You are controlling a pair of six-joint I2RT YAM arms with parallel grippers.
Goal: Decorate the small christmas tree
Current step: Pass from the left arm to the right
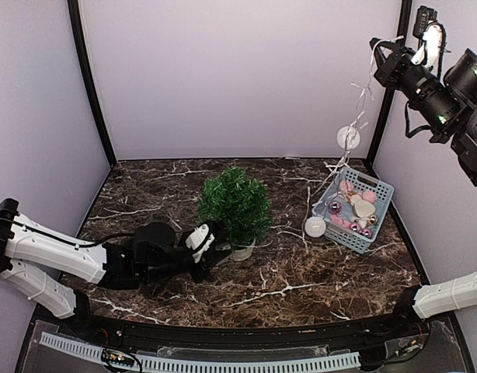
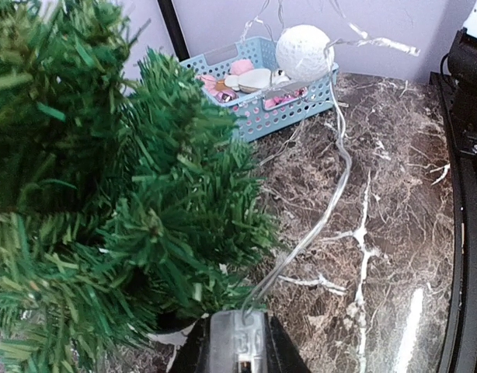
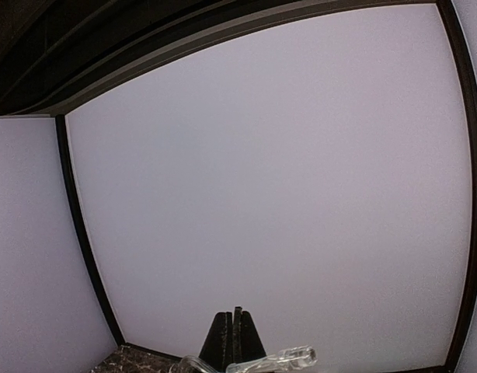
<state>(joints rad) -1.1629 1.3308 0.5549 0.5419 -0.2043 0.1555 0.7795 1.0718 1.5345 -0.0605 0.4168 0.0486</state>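
Note:
The small christmas tree (image 1: 235, 203) stands mid-table in its pale pot (image 1: 242, 250) and fills the left of the left wrist view as green branches (image 2: 106, 194). My left gripper (image 1: 205, 241) lies low beside the pot, shut on the clear end box (image 2: 237, 342) of a light string. The clear wire (image 2: 332, 194) runs from that box toward a white ball (image 2: 304, 53). High at the right, my right gripper (image 1: 382, 54) is shut on the same light string (image 1: 361, 101). Two white balls (image 1: 348, 137), (image 1: 315, 226) hang from the string. In the right wrist view the fingers (image 3: 223, 346) are closed, with a clear piece (image 3: 289, 359) of the string beside them.
A blue basket (image 1: 353, 208) with pink and white ornaments sits at the right of the marble table (image 1: 301, 280), also seen as the basket (image 2: 289, 113) behind the tree. Pale walls with black corner posts (image 1: 91, 85) enclose the table on three sides.

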